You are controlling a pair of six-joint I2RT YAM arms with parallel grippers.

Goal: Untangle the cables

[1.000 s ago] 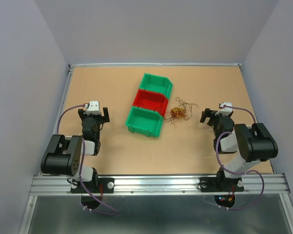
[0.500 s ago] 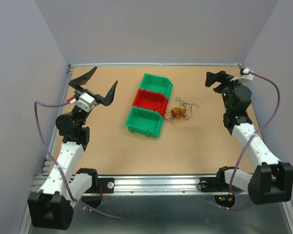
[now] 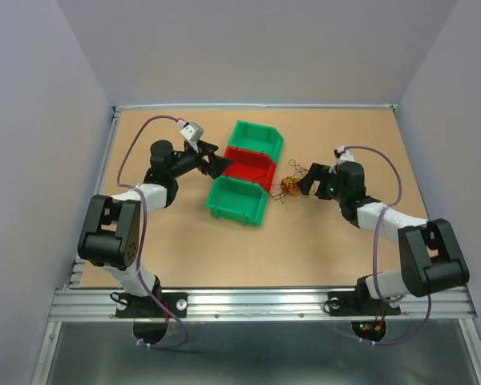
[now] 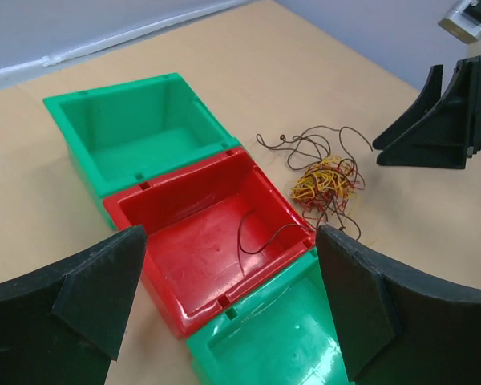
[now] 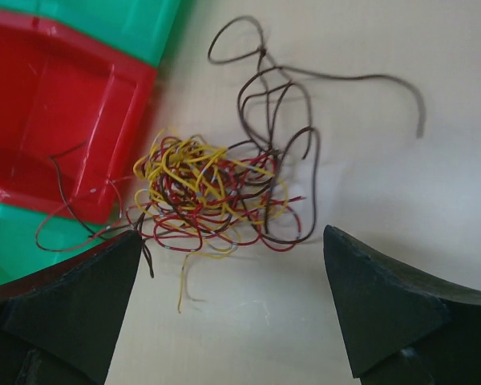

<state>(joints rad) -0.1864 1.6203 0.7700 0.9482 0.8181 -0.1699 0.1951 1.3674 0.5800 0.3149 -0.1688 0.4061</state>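
A tan surface [image 3: 184, 241] fills a booth with pale lilac walls [image 3: 32, 120] and a metal rail [image 3: 256, 303] along its near edge. Three bins stand in a row mid-surface: green [image 3: 258, 138], red [image 3: 244, 166], green [image 3: 236, 200]. The cables [image 3: 293, 184], a yellow, red and dark tangle, lie on the surface just right of the red bin; one dark strand [image 4: 260, 233] loops over its rim inside. The left gripper [image 3: 212, 163], jaws released, hangs beside the red bin. The right gripper [image 3: 307, 181], jaws spread and empty, sits close to the tangle's right.
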